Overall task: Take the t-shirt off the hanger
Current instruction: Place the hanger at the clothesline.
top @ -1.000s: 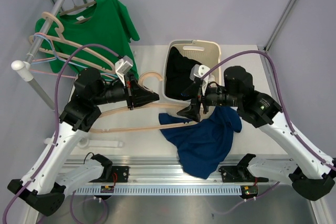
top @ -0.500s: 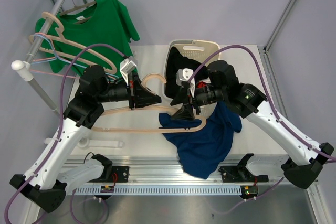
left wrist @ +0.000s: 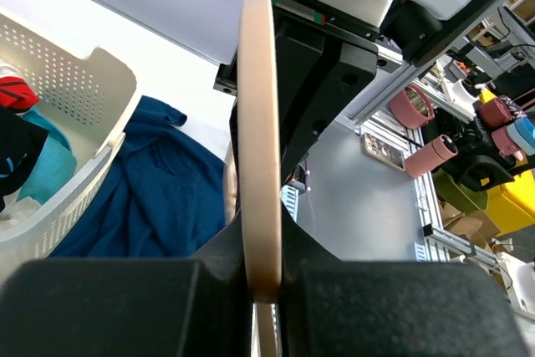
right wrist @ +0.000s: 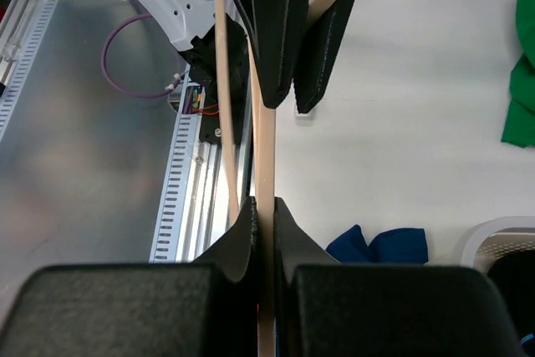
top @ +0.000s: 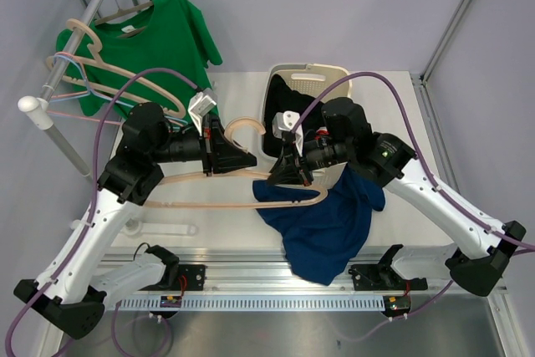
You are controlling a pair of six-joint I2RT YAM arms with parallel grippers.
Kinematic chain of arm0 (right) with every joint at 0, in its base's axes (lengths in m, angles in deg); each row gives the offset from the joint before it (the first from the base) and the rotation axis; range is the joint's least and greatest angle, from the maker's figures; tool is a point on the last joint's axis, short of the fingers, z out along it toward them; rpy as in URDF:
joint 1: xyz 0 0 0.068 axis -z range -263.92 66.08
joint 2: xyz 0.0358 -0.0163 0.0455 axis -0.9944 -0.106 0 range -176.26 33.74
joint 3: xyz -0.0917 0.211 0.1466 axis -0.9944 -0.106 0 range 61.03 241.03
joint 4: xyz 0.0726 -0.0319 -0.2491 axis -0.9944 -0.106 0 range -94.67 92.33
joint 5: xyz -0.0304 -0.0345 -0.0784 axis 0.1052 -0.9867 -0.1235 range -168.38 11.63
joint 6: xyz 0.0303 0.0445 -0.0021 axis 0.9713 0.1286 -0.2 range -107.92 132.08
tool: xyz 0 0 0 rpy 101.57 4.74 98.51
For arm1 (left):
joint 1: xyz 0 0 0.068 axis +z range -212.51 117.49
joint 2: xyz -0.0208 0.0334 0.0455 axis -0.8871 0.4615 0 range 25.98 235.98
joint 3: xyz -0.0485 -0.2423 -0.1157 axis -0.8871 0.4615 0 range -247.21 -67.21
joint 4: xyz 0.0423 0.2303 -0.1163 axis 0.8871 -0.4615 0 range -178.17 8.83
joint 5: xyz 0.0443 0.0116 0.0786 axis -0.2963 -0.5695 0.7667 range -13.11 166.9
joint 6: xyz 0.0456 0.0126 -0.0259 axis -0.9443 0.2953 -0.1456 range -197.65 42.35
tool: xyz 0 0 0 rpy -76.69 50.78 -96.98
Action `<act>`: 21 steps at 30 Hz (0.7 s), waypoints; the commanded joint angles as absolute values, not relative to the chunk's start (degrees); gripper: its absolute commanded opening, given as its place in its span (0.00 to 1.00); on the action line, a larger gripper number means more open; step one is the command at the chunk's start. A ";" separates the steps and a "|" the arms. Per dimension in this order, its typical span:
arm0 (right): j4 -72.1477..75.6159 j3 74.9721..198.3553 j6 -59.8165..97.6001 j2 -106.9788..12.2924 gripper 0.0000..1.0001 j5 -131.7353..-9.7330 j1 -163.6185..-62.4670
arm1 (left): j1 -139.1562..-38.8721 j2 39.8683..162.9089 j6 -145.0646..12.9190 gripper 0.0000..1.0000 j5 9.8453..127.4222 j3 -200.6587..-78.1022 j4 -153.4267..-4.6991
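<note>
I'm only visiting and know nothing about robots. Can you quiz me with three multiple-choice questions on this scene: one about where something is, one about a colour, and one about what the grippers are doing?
1. Where is the green t-shirt?
A) hanging on the rail at the far left
B) lying on the floor
C) draped over a chair

2. What colour is the t-shirt lying on the table in front of the basket?
A) red
B) dark blue
C) yellow

3. What are the left gripper and right gripper doing?
A) both open, holding nothing
B) both shut on the tan hanger
C) both gripping the basket

Answers:
1 A: it hangs from the rail.
2 B: the cloth is plainly navy.
3 B: each wrist view shows the hanger pinched between its fingers.
</note>
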State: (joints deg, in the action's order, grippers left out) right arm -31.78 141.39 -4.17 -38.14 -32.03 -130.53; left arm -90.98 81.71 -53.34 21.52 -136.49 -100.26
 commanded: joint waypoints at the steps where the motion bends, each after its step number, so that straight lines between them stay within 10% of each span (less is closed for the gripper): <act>1: -31.15 141.27 -5.41 -36.58 0.00 -31.18 -131.20 | -90.90 81.00 -50.58 0.17 19.24 -140.60 -97.51; 7: -37.56 144.34 -9.28 -33.24 0.00 -29.51 -130.76 | -90.82 78.02 -54.00 0.60 16.08 -140.60 -100.32; 21: -49.34 151.11 -9.19 -32.88 0.00 -23.27 -119.51 | -90.82 69.23 -68.42 0.73 20.55 -144.03 -119.57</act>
State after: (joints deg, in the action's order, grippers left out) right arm -47.56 148.58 -9.24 -32.87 -25.27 -121.04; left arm -90.92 71.04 -64.31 20.10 -142.41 -114.55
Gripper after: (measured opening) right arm 0.042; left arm 0.733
